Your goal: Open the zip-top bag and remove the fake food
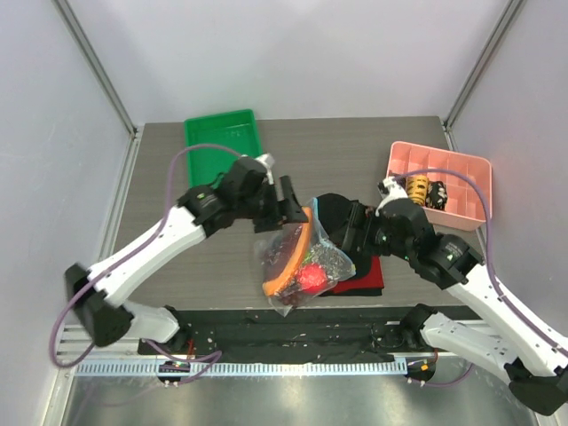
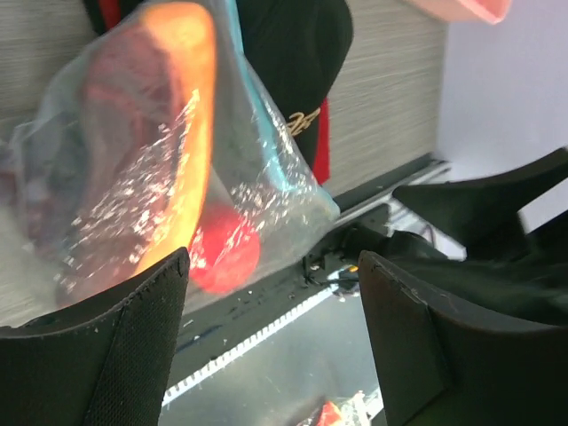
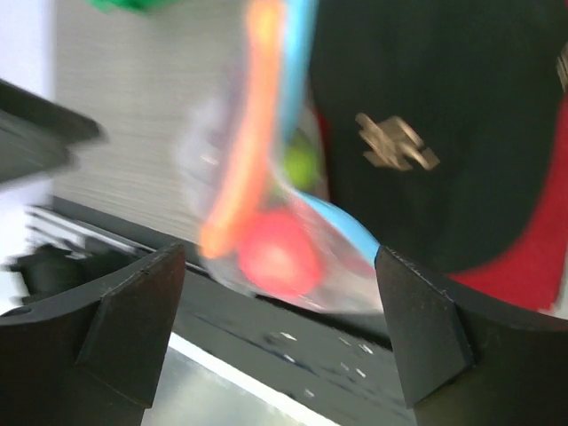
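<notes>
The zip-top bag (image 1: 297,259) sits mid-table between both grippers, with its blue zip strip (image 1: 313,227) on the upper right. Inside it are the orange-rimmed melon slice (image 1: 284,259), the red apple (image 1: 311,279) and the dark grapes (image 1: 335,257). My left gripper (image 1: 291,206) is open just above the bag's top left. In the left wrist view the bag (image 2: 151,151) lies beyond the spread fingers of the left gripper (image 2: 273,262). My right gripper (image 1: 344,236) is open at the bag's right. In the right wrist view its jaws (image 3: 280,256) are spread, with the blurred bag (image 3: 266,204), apple (image 3: 280,257) and green piece (image 3: 302,164) beyond them.
A black cap on red cloth (image 1: 359,271) lies under and to the right of the bag. A green tray (image 1: 222,140) is at the back left. A pink divided box (image 1: 441,182) with dark and yellow items is at the back right. A black rail (image 1: 293,333) runs along the near edge.
</notes>
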`<act>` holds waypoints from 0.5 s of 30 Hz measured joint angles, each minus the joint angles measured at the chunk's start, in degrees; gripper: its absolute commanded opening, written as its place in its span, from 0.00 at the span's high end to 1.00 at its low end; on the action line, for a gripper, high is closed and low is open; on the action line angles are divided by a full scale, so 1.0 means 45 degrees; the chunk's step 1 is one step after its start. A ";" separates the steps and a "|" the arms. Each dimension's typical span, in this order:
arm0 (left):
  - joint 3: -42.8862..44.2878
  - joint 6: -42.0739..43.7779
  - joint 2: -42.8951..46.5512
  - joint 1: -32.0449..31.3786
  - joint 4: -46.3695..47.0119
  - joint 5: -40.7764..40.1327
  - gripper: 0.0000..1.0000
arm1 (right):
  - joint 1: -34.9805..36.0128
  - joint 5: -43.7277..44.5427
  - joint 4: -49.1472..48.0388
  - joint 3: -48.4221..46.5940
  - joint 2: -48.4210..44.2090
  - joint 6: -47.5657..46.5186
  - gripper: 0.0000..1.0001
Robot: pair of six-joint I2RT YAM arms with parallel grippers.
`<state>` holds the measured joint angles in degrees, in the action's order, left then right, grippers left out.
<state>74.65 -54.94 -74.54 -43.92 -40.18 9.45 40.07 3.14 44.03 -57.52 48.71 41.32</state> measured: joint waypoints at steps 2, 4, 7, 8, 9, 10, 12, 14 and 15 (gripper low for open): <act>0.1103 0.0034 -0.1447 -0.0563 -0.0432 -0.0539 0.28 | -0.0136 -0.0155 0.0024 0.1316 -0.0748 0.0180 0.02; 0.1797 0.0039 -0.2443 -0.0811 -0.0942 -0.0845 0.28 | -0.0209 -0.0321 0.0005 0.2506 -0.1287 0.0228 0.01; 0.1787 0.0024 -0.2861 -0.0816 -0.1336 -0.1195 0.28 | -0.0267 -0.1010 -0.0622 0.4129 -0.1948 0.0175 0.00; 0.1613 0.0015 -0.2691 -0.0811 -0.1379 -0.1297 0.28 | -0.0267 -0.1248 -0.0865 0.4507 -0.2001 0.0160 0.00; 0.1447 0.0010 -0.2467 -0.0801 -0.1418 -0.1375 0.29 | -0.0267 -0.1671 -0.1501 0.5047 -0.1982 0.0092 0.00; 0.1263 0.0005 -0.2166 -0.0792 -0.1433 -0.1457 0.29 | -0.0267 -0.1957 -0.1928 0.5353 -0.1904 0.0019 0.00; 0.1030 -0.0005 -0.1452 -0.0797 -0.1622 -0.1569 0.29 | -0.0267 -0.2574 -0.2939 0.5833 -0.1617 -0.0194 0.10; 0.0962 0.0010 -0.0704 -0.0797 -0.1841 -0.1642 0.29 | -0.0267 -0.3254 -0.3832 0.5863 -0.0845 -0.0481 0.40; 0.0942 0.0029 -0.0301 -0.0792 -0.1933 -0.1715 0.30 | -0.0248 -0.3570 -0.4187 0.5727 -0.0437 -0.0588 0.60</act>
<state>78.89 -54.81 -75.90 -47.48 -48.88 1.74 38.96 -12.93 25.19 -31.75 46.74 38.68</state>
